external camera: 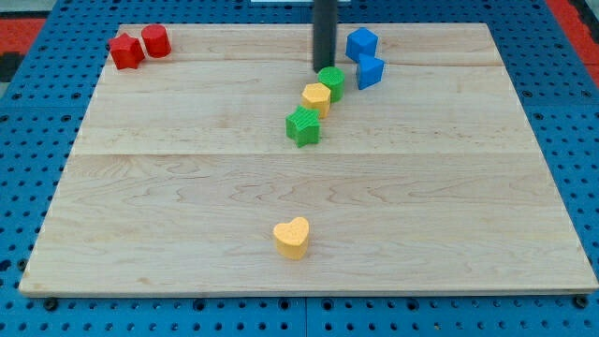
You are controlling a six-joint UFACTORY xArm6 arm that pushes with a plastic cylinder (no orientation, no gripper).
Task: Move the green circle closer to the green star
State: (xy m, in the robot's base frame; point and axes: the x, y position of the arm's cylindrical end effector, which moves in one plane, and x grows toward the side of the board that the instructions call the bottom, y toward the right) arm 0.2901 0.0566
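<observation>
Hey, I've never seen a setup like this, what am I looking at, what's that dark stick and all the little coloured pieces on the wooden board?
This is one camera picture looking down at a wooden board; where the camera sits isn't recorded. The dark stick is the end of a robot arm. It has no claw, so it holds nothing. Its tip only slides along the board and pushes blocks.

The tip sits at the view's top side of the green circle, right against it or nearly so. Below-left of the circle, in a diagonal row, come a yellow block and the green star. Two blue blocks lie to the right, two red blocks at top left, and a yellow heart near the bottom.
</observation>
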